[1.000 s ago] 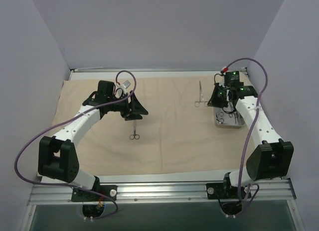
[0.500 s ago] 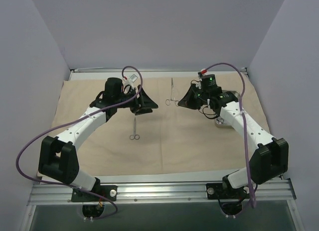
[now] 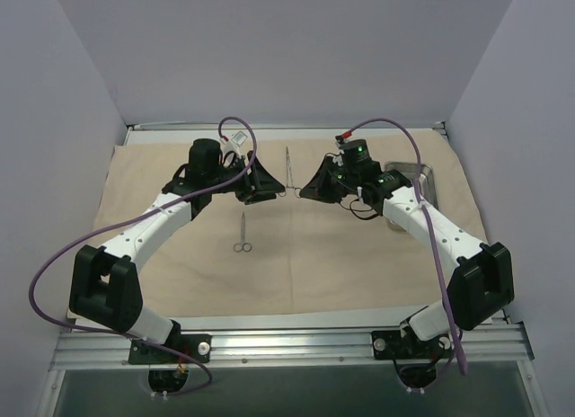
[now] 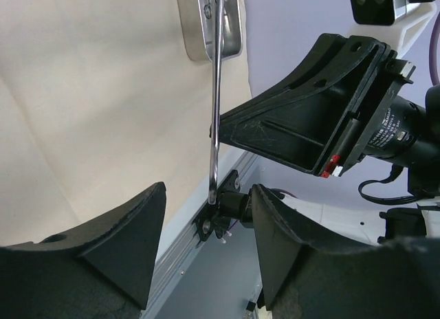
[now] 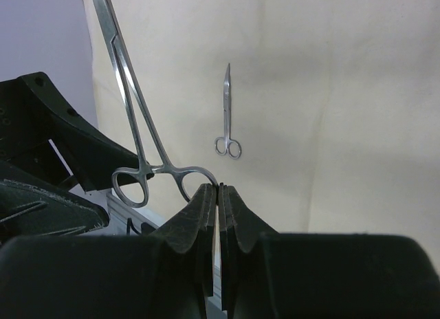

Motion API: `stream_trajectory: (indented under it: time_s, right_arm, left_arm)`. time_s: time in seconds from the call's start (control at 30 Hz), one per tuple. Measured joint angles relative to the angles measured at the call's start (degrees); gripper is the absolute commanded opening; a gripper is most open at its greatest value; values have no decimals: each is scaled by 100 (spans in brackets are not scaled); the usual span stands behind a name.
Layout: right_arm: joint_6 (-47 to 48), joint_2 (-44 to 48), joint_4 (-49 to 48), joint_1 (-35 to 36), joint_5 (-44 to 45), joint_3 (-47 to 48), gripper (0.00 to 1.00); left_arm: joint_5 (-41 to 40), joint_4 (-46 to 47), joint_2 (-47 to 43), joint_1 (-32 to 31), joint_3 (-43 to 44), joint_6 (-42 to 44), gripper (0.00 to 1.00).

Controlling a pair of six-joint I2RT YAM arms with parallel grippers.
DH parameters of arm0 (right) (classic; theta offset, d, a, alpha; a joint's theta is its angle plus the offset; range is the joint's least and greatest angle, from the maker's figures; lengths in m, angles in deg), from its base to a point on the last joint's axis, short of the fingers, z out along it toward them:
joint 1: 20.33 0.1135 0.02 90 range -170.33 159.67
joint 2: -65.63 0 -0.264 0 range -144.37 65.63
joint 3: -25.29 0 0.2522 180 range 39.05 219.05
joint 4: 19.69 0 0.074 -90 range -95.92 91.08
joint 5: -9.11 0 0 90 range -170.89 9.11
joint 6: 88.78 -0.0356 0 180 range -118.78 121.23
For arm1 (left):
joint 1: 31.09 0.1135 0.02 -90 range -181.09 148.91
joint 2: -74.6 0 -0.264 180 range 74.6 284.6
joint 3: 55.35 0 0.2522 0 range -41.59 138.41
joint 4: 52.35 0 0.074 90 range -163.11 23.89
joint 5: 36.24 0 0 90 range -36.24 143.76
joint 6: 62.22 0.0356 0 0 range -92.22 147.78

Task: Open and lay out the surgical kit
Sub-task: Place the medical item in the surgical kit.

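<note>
The beige cloth wrap (image 3: 341, 255) lies spread flat on the table. My right gripper (image 3: 308, 191) (image 5: 218, 187) is shut on one ring handle of the forceps (image 3: 287, 168) (image 5: 137, 137) and holds them in the air above the middle of the cloth. My left gripper (image 3: 266, 190) (image 4: 208, 195) is open and faces it. The forceps' free ring handle is just in front of the gap between the left fingers, touching neither. The scissors (image 3: 243, 233) (image 5: 228, 119) lie flat on the cloth below the left gripper. The steel tray (image 3: 419, 173) (image 4: 234, 30) sits at the right, partly hidden by the right arm.
The cloth covers nearly the whole table, with grey walls on three sides. An aluminium rail (image 3: 287, 345) with both arm bases runs along the near edge. Purple cables (image 3: 54, 255) loop off each arm.
The right arm has carried the forceps left from over the tray to the middle of the cloth. The left gripper has swung from above the scissors towards the back and right, facing the forceps.
</note>
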Motion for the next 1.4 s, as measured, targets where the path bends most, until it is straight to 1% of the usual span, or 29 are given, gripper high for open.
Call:
stream_trajectory:
  time_s: [0.23, 0.33, 0.37, 0.47, 0.57, 0.6, 0.63, 0.7, 0.8, 0.83, 0.9, 1.0, 1.13, 1.23, 1.4]
  right_arm:
    - [-87, -81, -61, 46, -2, 0, 0]
    - [-118, -101, -87, 74, -4, 0, 0]
    - [-133, -105, -98, 90, -4, 0, 0]
    - [-164, -144, -127, 116, -22, 0, 0]
    - [-184, -201, -138, 146, -26, 0, 0]
    - [-186, -212, -149, 155, -26, 0, 0]
    - [-186, -225, -151, 160, -26, 0, 0]
    - [-186, -258, -149, 164, -22, 0, 0]
    - [-186, -295, -125, 168, -24, 0, 31]
    - [-162, -304, -96, 175, -22, 11, 48]
    - [-52, -339, 72, 179, 46, 107, 69]
    - [214, -339, 393, 177, 256, 332, 72]
    - [599, -284, 804, 48, 590, 621, 75]
    - [815, -105, 1014, -286, 669, 588, 75]
    - [1056, 442, 1191, -1064, 671, 168, 76]
  left_arm:
    - [4, 7, 0, -2, 0, 0, 53]
    - [7, 11, 7, -4, 0, -9, 44]
    - [7, 20, 9, -4, 2, -7, 38]
    - [9, 42, 24, -4, 2, 0, 31]
    - [11, 44, 39, -4, 0, 15, 17]
    - [13, 44, 48, -4, 2, 20, 7]
    - [22, 44, 61, -4, 2, 22, 2]
    - [26, 33, 92, -2, 2, 74, 2]
    - [0, -105, 116, 2, 4, 238, 2]
    - [-15, -232, 118, 2, 11, 367, 2]
    - [-39, -540, 120, 4, 15, 579, 2]
    - [-70, -887, 122, 24, -26, 870, 2]
    - [-118, -1021, 116, 76, -409, 1093, 2]
    - [-173, -1161, 116, 122, -756, 1152, 2]
    - [-221, -1204, 42, 286, -1285, 1163, 2]
